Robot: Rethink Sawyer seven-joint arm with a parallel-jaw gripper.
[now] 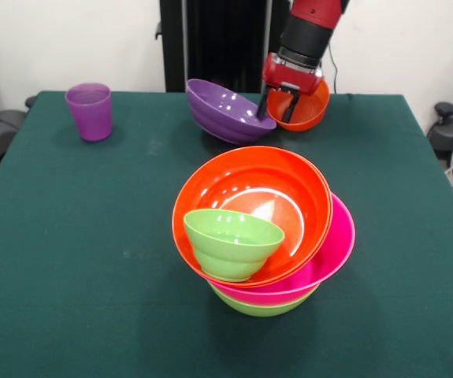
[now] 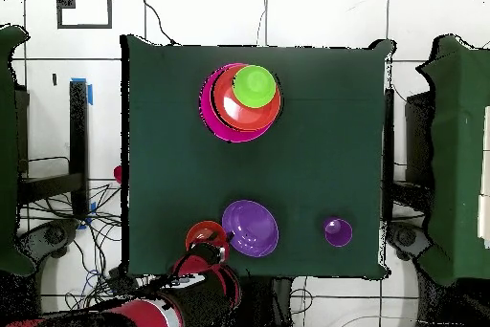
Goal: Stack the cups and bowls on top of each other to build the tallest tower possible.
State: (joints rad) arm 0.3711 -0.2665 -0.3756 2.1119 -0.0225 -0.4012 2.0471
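Closest to the lens, low in the middle of the front view, stands the tower: a lime green bowl at the bottom, a wide hot pink bowl on it, a wide orange bowl nested above that, and a small lime green bowl sitting tilted against the orange one's lower left rim. The pile leans, with the pink rim sticking out to the right. Everything rests on the green table. In the upper left of the frame the purple cup stands upright, well apart from the rest. At top centre the purple bowl tips on its side, and just right of it sits a small orange bowl. My gripper hangs there with its fingers spread, one by the purple bowl's rim, the other inside the small orange bowl, gripping nothing that I can see.
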